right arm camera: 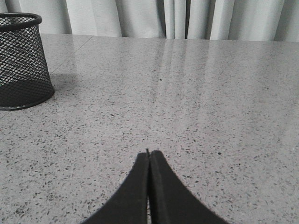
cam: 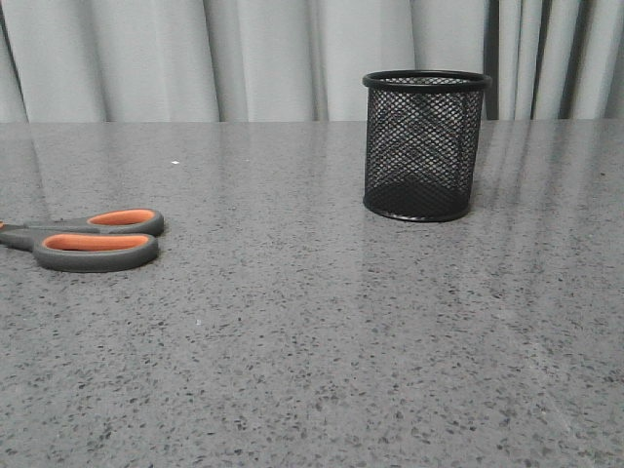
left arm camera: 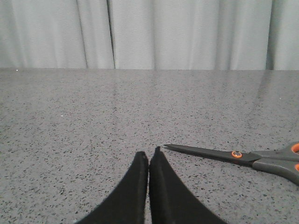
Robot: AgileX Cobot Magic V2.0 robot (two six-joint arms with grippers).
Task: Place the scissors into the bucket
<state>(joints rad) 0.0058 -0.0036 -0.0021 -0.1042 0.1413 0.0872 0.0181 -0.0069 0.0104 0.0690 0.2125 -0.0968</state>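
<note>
Grey speckled stone is the table (cam: 322, 341) under both my arms, with pale curtains (cam: 263, 58) hanging behind it. On this surface the scissors (cam: 93, 237) lie flat at the left side of the front view, their dark grey loops lined with orange and pointing toward the middle, while the blades run out of that picture. In my left wrist view the closed blades end just beside my left pincer (left arm camera: 148, 158), near it but not touching. The bucket (cam: 424, 146), a black wire-mesh cup, stands upright at the right and further back, well apart from the scissors. My left pincer has its fingers pressed together and holds nothing; my right pincer (right arm camera: 149, 156) is also together and empty, with the bucket far off to one side of it. I judge that the task is not yet started. Several things could go wrong from here. Because the scissors lie so flat on hard smooth stone, my fingers may slide over them or push them away instead of lifting them. If I take them at the thin blades, they may swing or open in my grip. They also look clearly longer than the bucket is tall, so a tilted drop may catch the rim, or their weight may tip the light cup over. I can read no brand, label or writing on anything.
</note>
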